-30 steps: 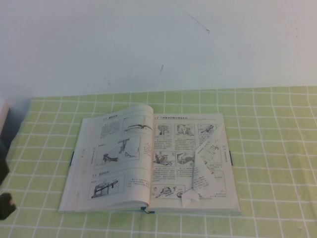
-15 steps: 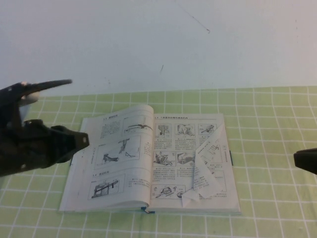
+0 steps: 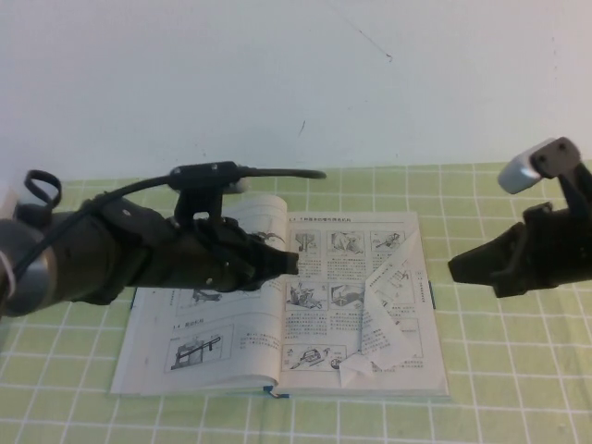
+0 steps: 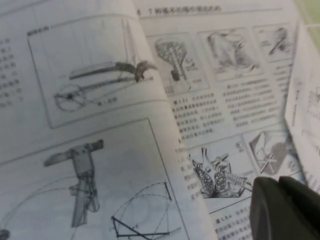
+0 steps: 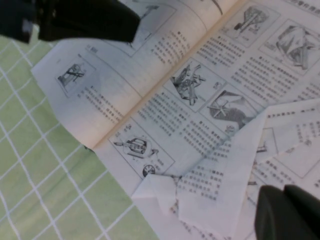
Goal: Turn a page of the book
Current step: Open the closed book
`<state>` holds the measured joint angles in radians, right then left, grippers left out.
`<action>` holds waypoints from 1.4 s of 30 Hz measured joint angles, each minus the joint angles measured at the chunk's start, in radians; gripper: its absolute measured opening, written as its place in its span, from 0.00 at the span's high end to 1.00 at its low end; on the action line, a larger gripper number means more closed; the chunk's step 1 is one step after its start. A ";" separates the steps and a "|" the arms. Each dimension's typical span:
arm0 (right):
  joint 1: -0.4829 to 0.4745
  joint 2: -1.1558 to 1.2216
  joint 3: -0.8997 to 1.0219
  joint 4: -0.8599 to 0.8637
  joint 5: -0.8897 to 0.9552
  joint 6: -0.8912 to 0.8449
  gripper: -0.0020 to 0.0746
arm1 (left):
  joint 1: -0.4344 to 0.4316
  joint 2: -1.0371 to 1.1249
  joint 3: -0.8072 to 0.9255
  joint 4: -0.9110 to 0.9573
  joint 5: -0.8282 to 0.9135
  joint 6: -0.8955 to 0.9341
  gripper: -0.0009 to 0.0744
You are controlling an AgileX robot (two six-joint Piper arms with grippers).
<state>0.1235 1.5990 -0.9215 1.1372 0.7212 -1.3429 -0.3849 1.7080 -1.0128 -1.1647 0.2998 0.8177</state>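
Observation:
The book [image 3: 213,363] lies open on the green checked cloth. The page [image 3: 319,319] is the right-hand leaf, with a grid of small drawings. Its outer part is folded over, with a creased dog-eared corner [image 3: 356,370]. My left gripper [image 3: 292,262] hovers over the book's spine area, shut and empty. My right gripper [image 3: 455,268] hovers just beyond the book's right edge, shut and empty. The left wrist view shows the page [image 4: 225,100] under the left gripper [image 4: 280,197]. The right wrist view shows the folded flap [image 5: 225,175] beside the right gripper [image 5: 285,207].
The green checked cloth [image 3: 518,370] covers the table up to a white wall [image 3: 296,83] behind. My left arm [image 3: 111,259] covers the book's upper left page. It also shows in the right wrist view [image 5: 75,17].
Both arms have come into view. The left arm swept right over the left page to the spine. The right gripper came down and moved in towards the book's right edge. The book is unmoved.

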 joint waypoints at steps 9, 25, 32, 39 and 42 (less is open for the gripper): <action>0.044 0.220 -0.066 0.077 -0.042 0.125 0.60 | -0.013 0.125 -0.011 0.050 -0.042 0.004 0.99; 0.044 0.335 -0.068 0.145 -0.067 0.155 0.45 | -0.013 0.128 -0.011 0.057 -0.046 0.004 0.99; 0.044 0.341 -0.068 0.159 -0.063 0.155 0.46 | -0.013 0.128 -0.011 0.055 -0.046 0.011 0.99; 0.044 0.341 -0.068 0.161 -0.064 0.155 0.46 | -0.013 0.130 -0.011 0.051 -0.046 0.011 0.99; 0.044 0.341 -0.068 0.163 -0.081 0.155 0.46 | -0.013 0.141 -0.011 0.051 -0.044 0.011 0.99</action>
<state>0.1670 1.9405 -0.9894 1.2997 0.6406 -1.1880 -0.3976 1.8492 -1.0235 -1.1142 0.2556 0.8284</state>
